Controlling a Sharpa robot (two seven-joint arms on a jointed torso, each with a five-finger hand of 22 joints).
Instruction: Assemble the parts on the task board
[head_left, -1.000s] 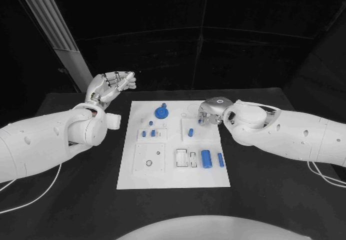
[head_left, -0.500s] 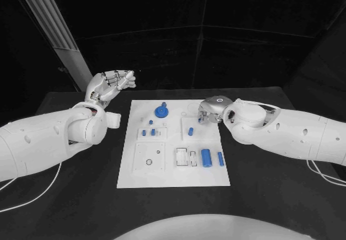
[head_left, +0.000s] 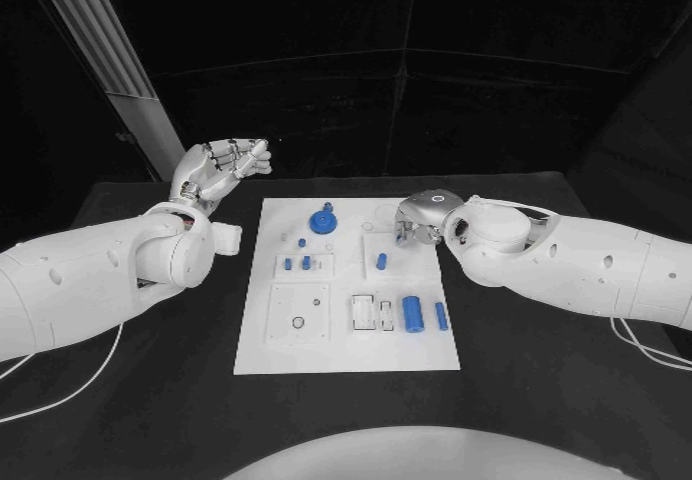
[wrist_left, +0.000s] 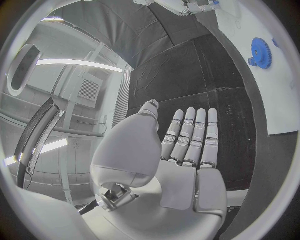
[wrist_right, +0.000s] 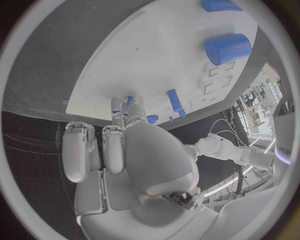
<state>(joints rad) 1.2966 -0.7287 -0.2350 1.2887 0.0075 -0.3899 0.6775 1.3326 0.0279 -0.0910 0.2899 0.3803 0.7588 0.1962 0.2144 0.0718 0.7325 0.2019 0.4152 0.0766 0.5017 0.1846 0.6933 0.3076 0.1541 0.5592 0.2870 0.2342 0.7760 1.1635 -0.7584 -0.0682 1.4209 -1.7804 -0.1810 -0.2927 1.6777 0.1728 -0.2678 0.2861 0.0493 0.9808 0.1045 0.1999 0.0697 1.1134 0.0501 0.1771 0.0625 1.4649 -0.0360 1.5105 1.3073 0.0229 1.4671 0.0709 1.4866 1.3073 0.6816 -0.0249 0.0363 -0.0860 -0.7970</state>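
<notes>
The white task board (head_left: 346, 345) lies in the middle of the table. On it are a blue gear (head_left: 323, 222), small blue pegs (head_left: 297, 265), a blue peg (head_left: 381, 263), a thick blue cylinder (head_left: 413, 315) and a thin blue rod (head_left: 441, 319). My right hand (head_left: 417, 220) hangs over the board's far right corner with its fingers curled down. In the right wrist view a small blue part (wrist_right: 129, 100) sits pinched between its thumb and a fingertip, close above the board (wrist_right: 156, 55). My left hand (head_left: 219, 168) is raised left of the board, fingers straight, holding nothing.
The board has several white recesses, among them a square plate with a hole (head_left: 299, 318) and slots (head_left: 372, 314). Black table surface (head_left: 144, 380) surrounds the board. A pale post (head_left: 123, 80) stands at the far left.
My right hand has stayed in place over the board. My left hand has stayed raised and has barely moved.
</notes>
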